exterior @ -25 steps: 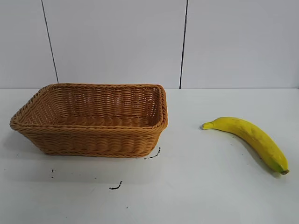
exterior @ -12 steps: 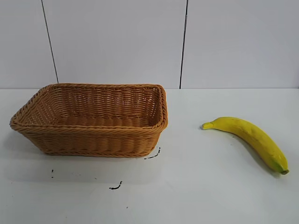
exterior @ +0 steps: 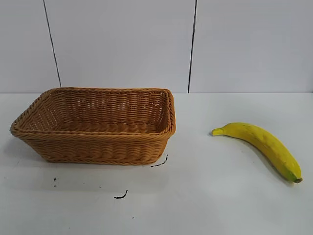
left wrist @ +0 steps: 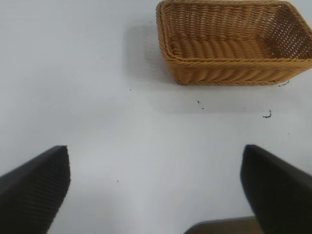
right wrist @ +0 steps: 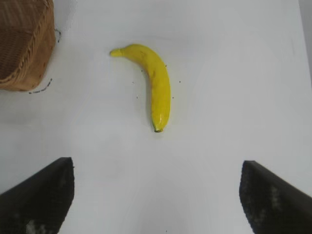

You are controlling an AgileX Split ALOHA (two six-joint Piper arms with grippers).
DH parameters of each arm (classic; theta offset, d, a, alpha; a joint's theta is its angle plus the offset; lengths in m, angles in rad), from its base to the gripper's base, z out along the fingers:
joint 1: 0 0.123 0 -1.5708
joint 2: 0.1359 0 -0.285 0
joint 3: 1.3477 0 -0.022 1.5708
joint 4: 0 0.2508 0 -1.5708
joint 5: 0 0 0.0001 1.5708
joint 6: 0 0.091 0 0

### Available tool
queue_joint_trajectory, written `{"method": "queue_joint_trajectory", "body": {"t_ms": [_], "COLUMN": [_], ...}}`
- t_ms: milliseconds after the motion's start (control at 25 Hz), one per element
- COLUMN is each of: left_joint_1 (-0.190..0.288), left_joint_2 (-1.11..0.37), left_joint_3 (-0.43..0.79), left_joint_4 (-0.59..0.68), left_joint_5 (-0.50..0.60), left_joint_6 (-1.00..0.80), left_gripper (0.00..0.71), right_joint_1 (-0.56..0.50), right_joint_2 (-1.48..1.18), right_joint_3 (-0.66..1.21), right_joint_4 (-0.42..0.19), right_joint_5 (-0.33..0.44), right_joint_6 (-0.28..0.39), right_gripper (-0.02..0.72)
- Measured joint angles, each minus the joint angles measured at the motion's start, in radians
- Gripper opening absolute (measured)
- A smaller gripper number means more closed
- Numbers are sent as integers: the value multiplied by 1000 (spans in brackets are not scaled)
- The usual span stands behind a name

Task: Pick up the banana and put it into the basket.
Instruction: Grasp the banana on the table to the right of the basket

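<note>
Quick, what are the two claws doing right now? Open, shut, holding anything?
Left gripper: open, holding nothing, back from the basket.
Right gripper: open wide, holding nothing, above the table with the banana lying ahead of it.

Each hand shows only as two broad black fingers: the left hand point(left wrist: 156, 190) with finely ribbed fingers point(left wrist: 34, 190), the right hand point(right wrist: 156, 195) with matte fingers point(right wrist: 36, 197) (faintly scuffed pale).
</note>
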Motion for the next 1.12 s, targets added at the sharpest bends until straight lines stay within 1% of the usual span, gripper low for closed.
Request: {"method": "queue_joint_trajectory", "body": {"t_ms": [160, 280, 360, 760, 1120], "left_joint_1": [0, 0, 0, 0, 0], "left_joint_2": [0, 0, 0, 0, 0], "left_joint_3": [0, 0, 0, 0, 0], "left_joint_4": [0, 0, 0, 0, 0], "left_joint_5": [0, 0, 0, 0, 0], "left_joint_6": [0, 0, 0, 0, 0], "left_gripper": [690, 690, 690, 690, 690], "right_joint_1": [0, 0, 0, 0, 0], "right_joint_2": [183, 305, 376, 666, 782], "right_joint_3": [-117, -191, -223, -241, -241], "right_joint_4": [24, 47, 60, 70, 68], "right_joint_5": [17, 16, 5, -193, -288], "right_joint_6": [-52, -99, -113, -112, -98], "right_gripper": [638, 638, 638, 638, 638]}}
